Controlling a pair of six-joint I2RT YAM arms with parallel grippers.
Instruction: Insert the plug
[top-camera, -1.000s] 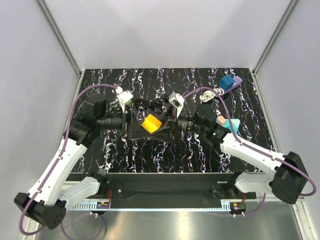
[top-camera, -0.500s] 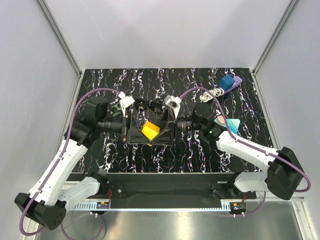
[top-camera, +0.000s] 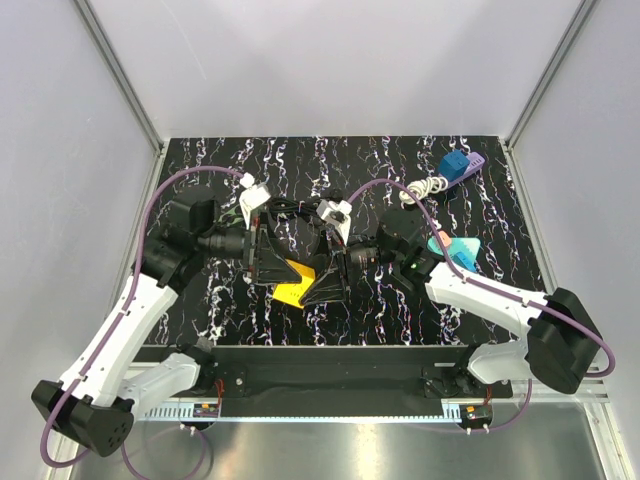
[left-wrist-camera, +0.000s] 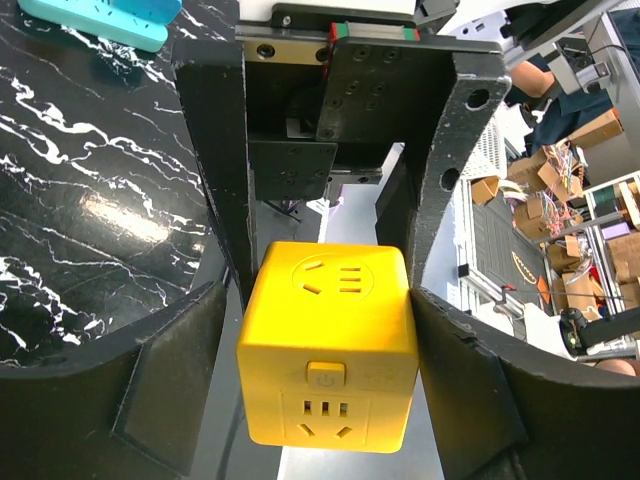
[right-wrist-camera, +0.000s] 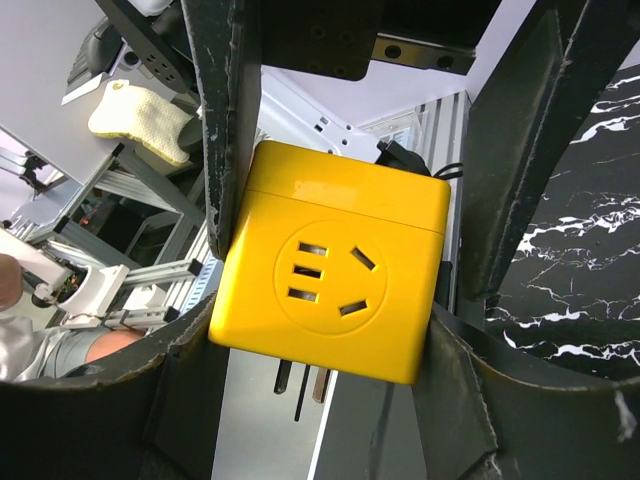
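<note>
The plug (top-camera: 289, 290) is a yellow cube with sockets on its faces, held off the table between both grippers. Its metal prongs (right-wrist-camera: 300, 382) stick out underneath. My right gripper (right-wrist-camera: 315, 335) is shut on the plug (right-wrist-camera: 335, 265), with both fingers pressed to its sides. From the opposite side my left gripper (left-wrist-camera: 318, 300) straddles the plug (left-wrist-camera: 330, 340). Its right finger (left-wrist-camera: 450, 360) touches the cube, and a thin gap shows at its left finger (left-wrist-camera: 190, 370). In the top view the left gripper (top-camera: 280, 262) and right gripper (top-camera: 322, 278) meet at mid-table.
A teal socket block (top-camera: 457, 248) lies behind the right arm, also in the left wrist view (left-wrist-camera: 100, 20). A blue cube (top-camera: 455, 165) with a coiled white cord (top-camera: 415, 190) sits at the back right. Black cables (top-camera: 295, 208) lie behind the grippers.
Both grippers have turned and carried the plug toward the near edge. The left jaws have narrowed a little around it.
</note>
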